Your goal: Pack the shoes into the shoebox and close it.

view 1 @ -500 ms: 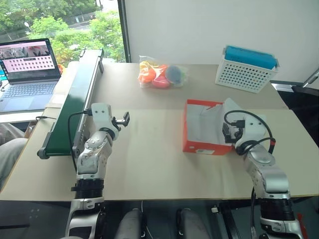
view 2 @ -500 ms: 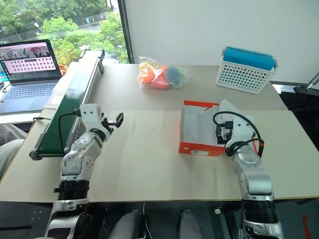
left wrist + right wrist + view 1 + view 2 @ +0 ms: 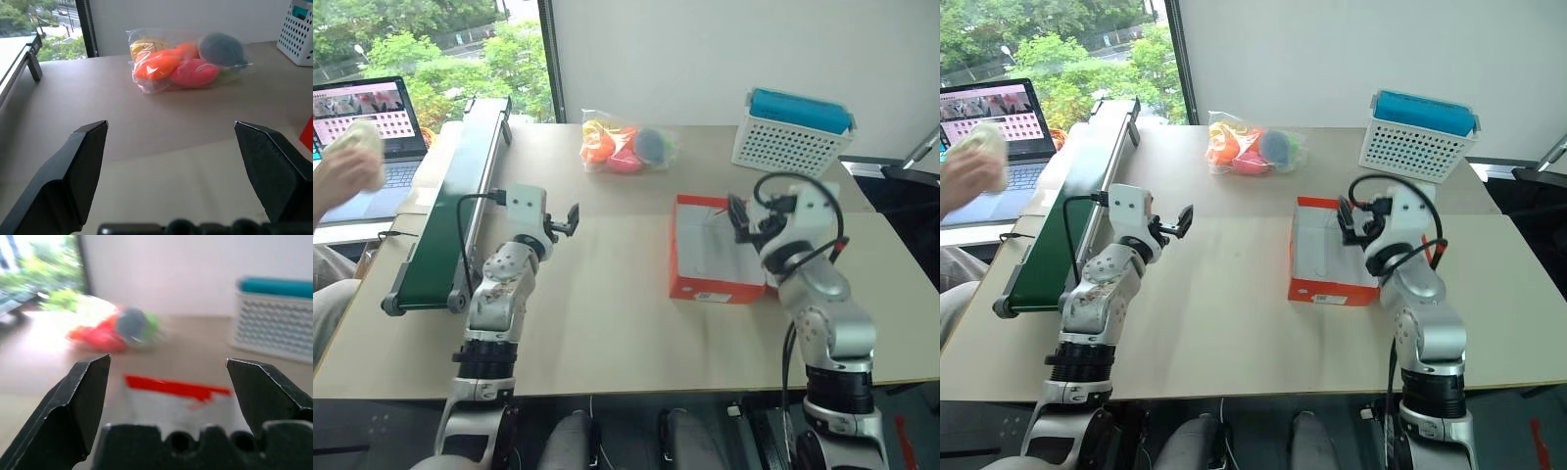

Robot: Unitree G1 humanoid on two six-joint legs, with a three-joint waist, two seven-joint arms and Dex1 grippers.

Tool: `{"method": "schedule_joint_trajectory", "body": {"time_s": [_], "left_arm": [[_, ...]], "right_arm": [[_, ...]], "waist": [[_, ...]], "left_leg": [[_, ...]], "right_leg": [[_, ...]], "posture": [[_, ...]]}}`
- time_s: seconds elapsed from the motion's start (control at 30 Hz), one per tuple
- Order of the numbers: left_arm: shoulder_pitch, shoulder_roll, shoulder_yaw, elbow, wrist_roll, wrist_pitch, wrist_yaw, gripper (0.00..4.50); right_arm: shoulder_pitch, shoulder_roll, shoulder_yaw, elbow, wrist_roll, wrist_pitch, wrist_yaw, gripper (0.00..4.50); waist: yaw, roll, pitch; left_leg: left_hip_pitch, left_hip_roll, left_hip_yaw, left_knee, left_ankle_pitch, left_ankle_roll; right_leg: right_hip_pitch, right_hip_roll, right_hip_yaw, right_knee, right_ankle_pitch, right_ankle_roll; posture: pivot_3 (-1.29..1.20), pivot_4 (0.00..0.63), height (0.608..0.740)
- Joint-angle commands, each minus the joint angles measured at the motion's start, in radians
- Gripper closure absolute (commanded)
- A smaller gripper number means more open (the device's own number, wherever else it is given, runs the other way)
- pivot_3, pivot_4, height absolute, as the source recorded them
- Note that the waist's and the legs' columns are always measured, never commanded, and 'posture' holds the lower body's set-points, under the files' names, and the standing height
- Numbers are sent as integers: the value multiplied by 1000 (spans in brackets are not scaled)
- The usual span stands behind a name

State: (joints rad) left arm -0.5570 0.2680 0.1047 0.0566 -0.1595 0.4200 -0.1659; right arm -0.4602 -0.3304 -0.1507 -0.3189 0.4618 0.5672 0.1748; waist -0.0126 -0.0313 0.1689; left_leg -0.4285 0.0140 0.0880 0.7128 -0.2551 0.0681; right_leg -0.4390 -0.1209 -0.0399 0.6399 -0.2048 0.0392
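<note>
- The shoebox (image 3: 710,259) sits open on the table (image 3: 607,313), on the robot's right side; its white inside shows and no shoe is in it; so the packing has not begun, I think.
- A person's hand (image 3: 342,171) at the far left edge, next to the laptop (image 3: 367,132), holds something cream-white (image 3: 360,142); it may be one of the shoes, but I cannot tell for sure; it is well apart from the box.
- The left gripper (image 3: 570,217) hangs in the air over the bare table with its fingers spread wide and nothing between them; the shoes are not near it, so a reach now would grab only air.
- The right gripper (image 3: 1349,220) floats just over the open box, fingers wide apart and holding nothing; if it drops or swings, it could bump the box wall and push the box across the table, or fold the lid shut before any shoe is inside.
- The green belt (image 3: 460,191) lies along the left side of the table; if a shoe comes that way, the left arm could knock it while reaching.
- The bag of colourful balls (image 3: 186,61) lies straight ahead of the left gripper; a grab that goes too far forward could pick up the bag, which is the wrong thing.
- The white basket (image 3: 793,137) stands behind the box; a shoe could get dropped there by mistake.
</note>
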Motion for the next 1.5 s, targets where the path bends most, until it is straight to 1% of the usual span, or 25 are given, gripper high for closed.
{"method": "schedule_joint_trajectory", "body": {"time_s": [0.03,0.1,0.17,0.27,0.37,0.43,0.53,0.67,0.87,1.23,1.5], "left_arm": [[-39,17,58,24,-24,50,15,96],[-53,49,87,74,-22,88,16,96],[-71,81,118,113,-38,130,-2,96],[-92,138,147,154,-35,150,-7,96],[-118,176,209,204,-51,198,33,96],[-129,196,257,225,-74,223,44,96],[-125,241,263,247,-57,222,35,96],[-118,265,264,268,-52,230,33,96],[-108,278,245,300,-33,231,22,96],[-122,300,215,366,-10,203,5,96],[-139,305,228,391,-2,186,18,96]], "right_arm": [[-15,-33,100,-75,90,73,165,0],[-12,-89,217,-92,67,91,281,0],[-9,-125,290,-94,47,92,352,0],[-10,-148,349,-92,32,85,408,0],[-3,-158,382,-92,1,76,432,0],[3,-155,391,-89,-18,66,437,0],[10,-139,390,-94,-23,66,444,0],[20,-125,377,-97,-26,74,436,0],[24,-102,360,-96,-23,84,418,0],[56,-24,367,-126,7,124,390,0],[57,1,362,-102,-4,119,377,0]], "waist": [[0,0,0],[0,0,0],[0,0,0],[0,0,0],[4,0,0],[4,-1,0],[2,-1,0],[5,-1,0],[5,-1,0],[4,-1,0],[3,-1,0]], "left_leg": [[0,0,0,0,0,0],[0,0,0,0,0,1],[0,0,0,0,0,1],[0,0,0,0,0,1],[0,0,-1,0,0,0],[0,0,-1,1,0,-1],[0,0,-1,0,3,-5],[0,0,-1,0,4,-8],[0,0,-1,0,4,-8],[-1,0,0,0,5,-8],[-1,0,0,0,5,-8]], "right_leg": [[0,0,0,0,0,0],[0,0,0,0,0,0],[0,0,0,0,0,0],[0,0,-1,0,0,0],[0,0,-1,0,0,0],[0,-1,-2,0,0,0],[0,-1,-2,1,0,0],[0,-1,-2,1,0,0],[0,-1,-2,1,0,0],[-1,-2,-2,1,0,0],[-1,-2,-2,1,0,0]], "posture": [[0,150,705],[0,150,705],[0,150,705],[0,150,705],[0,150,705],[0,150,705],[0,150,705],[0,150,705],[0,150,705],[0,150,705],[0,150,705]]}}
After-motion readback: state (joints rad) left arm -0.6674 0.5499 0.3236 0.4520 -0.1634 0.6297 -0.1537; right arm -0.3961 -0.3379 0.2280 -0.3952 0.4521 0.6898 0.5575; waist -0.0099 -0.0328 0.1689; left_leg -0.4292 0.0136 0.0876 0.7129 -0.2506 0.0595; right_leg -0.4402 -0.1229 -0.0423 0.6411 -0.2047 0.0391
